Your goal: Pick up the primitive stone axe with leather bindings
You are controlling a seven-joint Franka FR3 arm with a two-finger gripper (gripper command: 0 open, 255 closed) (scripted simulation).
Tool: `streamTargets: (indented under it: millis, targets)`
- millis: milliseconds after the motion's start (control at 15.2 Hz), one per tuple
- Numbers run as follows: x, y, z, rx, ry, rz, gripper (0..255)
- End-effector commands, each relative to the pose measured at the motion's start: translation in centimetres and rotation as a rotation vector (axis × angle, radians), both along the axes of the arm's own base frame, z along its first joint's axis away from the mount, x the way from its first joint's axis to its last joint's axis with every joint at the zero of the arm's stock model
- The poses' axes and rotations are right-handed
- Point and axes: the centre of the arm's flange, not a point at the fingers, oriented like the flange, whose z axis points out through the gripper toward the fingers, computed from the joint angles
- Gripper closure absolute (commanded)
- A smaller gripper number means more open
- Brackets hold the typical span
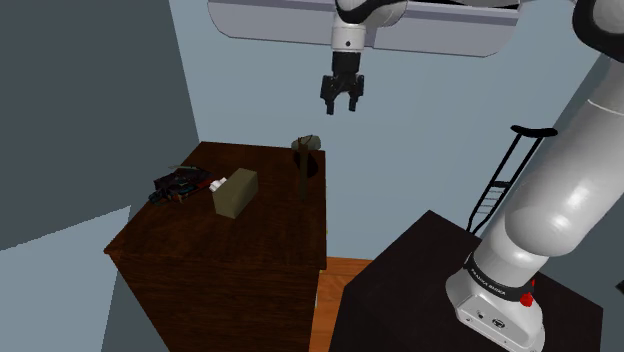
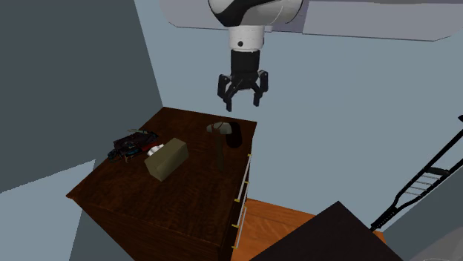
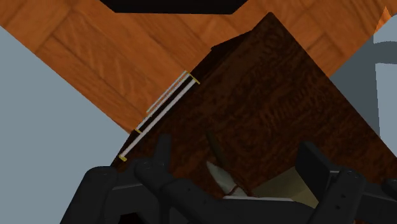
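**A:** Where's the axe point(image 1: 302, 168)?

**B:** On the dresser point(image 1: 250, 250), near its far corner and apart from the box point(image 1: 235, 192). It stands upright, with its head at the top.

**A:** And the end effector point(image 1: 342, 100)?

**B:** It hangs high above the axe, fingers spread and holding nothing.

**A:** What's your advice?

**B:** I'd descend straight and turn the wrist so the fingers straddle the handle crosswise. Then close just below the head, where the weight likely sits.

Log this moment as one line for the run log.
gripper: open, empty | position: high above dresser | stone axe: standing upright on dresser top, untouched | phase: pre-grasp
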Motion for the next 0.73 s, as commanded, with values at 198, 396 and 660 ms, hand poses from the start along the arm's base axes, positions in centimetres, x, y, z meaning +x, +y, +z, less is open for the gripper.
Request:
streamTargets:
  millis: [198, 396, 660]
  targets:
    - [6.4, 1.5, -4.3, 0.01, 0.08, 0.037, 0]
    - [10.0, 2.4, -7.1, 0.017, 0.128, 0.059, 0]
    - [14.3, 3.8, -10.8, 0.025, 0.188, 0.087, 0]
